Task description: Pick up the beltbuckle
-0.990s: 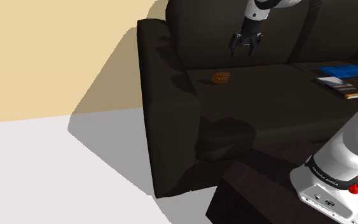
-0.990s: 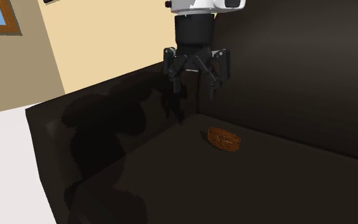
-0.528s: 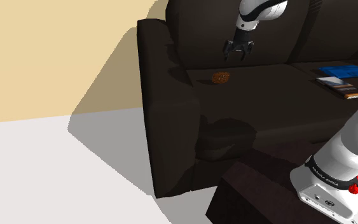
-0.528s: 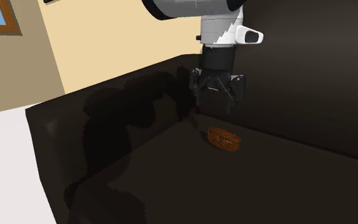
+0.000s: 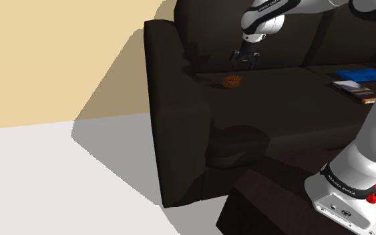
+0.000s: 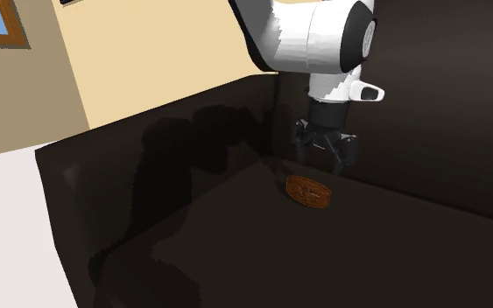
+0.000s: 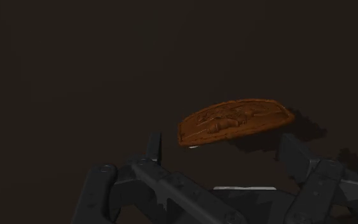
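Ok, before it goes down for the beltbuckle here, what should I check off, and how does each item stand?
1. Fingers apart: ok. The gripper is open in the wrist view.
2. Beltbuckle reachable: ok. It stands tilted on the dark sofa seat with nothing on top of it.
3. No contact yet: ok. In the second exterior view the gripper hangs above the beltbuckle, apart from it.
4. Centring: cannot tell. In the wrist view the beltbuckle sits nearer one finger than the other.
5. Surroundings: ok. The books lie far off on the seat, at the shoulder view's right.
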Controlling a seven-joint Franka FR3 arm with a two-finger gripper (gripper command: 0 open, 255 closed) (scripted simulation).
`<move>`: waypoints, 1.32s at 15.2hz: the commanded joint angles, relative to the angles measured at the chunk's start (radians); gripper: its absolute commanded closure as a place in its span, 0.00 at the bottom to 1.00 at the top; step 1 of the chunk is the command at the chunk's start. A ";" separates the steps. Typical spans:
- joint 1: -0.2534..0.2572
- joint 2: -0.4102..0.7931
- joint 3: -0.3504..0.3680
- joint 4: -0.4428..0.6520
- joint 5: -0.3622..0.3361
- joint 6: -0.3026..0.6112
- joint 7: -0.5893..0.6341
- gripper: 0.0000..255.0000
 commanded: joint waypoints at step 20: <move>-0.032 0.170 -0.001 0.078 0.051 0.078 0.012 1.00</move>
